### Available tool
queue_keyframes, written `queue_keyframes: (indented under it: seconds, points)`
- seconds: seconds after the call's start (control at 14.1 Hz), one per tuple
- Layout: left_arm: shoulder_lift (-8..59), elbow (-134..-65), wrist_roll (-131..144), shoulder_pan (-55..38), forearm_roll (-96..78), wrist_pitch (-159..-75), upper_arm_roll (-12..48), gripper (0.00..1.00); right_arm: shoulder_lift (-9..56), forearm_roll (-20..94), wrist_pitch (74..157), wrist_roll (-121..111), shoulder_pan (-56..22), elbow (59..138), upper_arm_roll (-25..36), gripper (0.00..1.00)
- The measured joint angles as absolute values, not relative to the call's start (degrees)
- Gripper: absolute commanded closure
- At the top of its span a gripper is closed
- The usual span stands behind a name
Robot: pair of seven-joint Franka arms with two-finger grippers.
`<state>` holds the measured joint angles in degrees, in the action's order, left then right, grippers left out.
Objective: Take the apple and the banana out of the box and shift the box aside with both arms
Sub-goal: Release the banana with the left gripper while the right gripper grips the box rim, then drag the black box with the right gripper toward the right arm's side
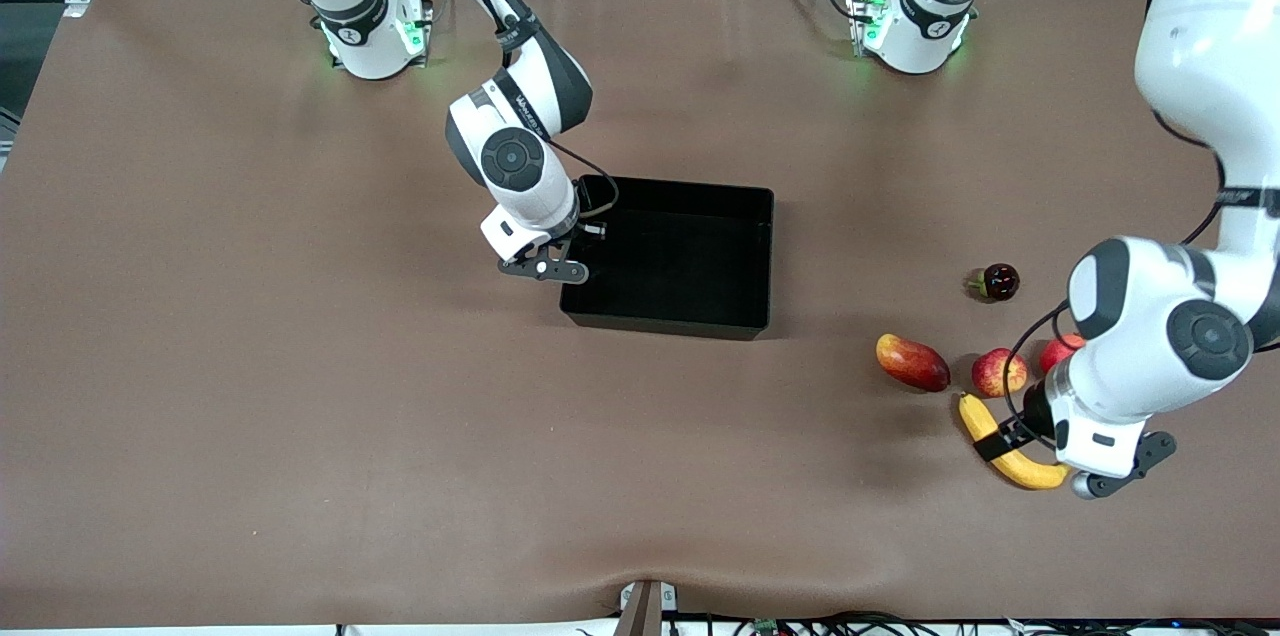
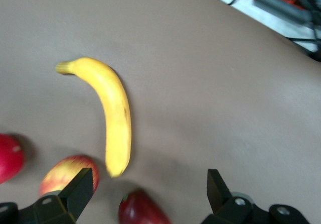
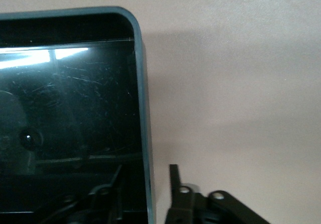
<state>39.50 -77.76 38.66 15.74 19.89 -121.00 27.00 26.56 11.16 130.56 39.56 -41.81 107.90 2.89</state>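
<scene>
Right hand [image 1: 572, 254] down at the box [image 1: 690, 316] wall facing the right arm's end of the worktop, one finger [image 3: 174, 180] outside the wall, the other inside, straddling it; not yet visibly pinched tight, grip cannot be confirmed. Left hand [image 1: 1050, 451] fingers spread wide, holding nothing, over the banana [image 1: 1005, 446]. Banana flat on the worktop, near the corner at the left arm's end and the front edge, long axis slanting toward that corner. Apple [image 1: 999, 372] just beside the banana's tip, also on the worktop. Elongated red-yellow fruit [image 1: 912, 362], red round fruit [image 1: 1058, 352] and small dark fruit [image 1: 998, 281] close by. Box empty, mid-worktop, well apart from the fruit. Judged: both fruits out, box move left. Free wall of the box facing the left arm's end, so left hand must cross back toward mid-worktop to take it; right hand already there.
</scene>
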Motion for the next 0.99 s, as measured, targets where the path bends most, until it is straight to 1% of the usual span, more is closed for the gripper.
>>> queue_keyframes:
  seconds: [0.35, 0.64, 0.85, 0.99]
  points:
    - [29.00, -77.57, 23.04, 16.46, 19.39, -103.85, 28.23, 0.00, 26.56, 11.16, 130.63, 39.56, -41.81, 107.80, 2.96, 1.00]
    - [19.53, -77.29, 17.62, 16.63, 10.69, -92.76, 28.34, 0.00, 26.51, 11.16, 130.57, 39.53, -41.73, 107.26, 3.15, 1.00]
    - [13.88, -77.30, 16.25, 16.64, 9.10, -85.76, 28.33, 0.00, 25.66, 11.16, 126.43, 39.55, -40.94, 105.05, 3.78, 1.00]
    - [10.69, -77.35, 15.20, 16.65, 8.98, -82.44, 28.31, 0.00, 24.36, 11.12, 123.99, 39.37, -38.70, 104.04, 4.08, 1.00]
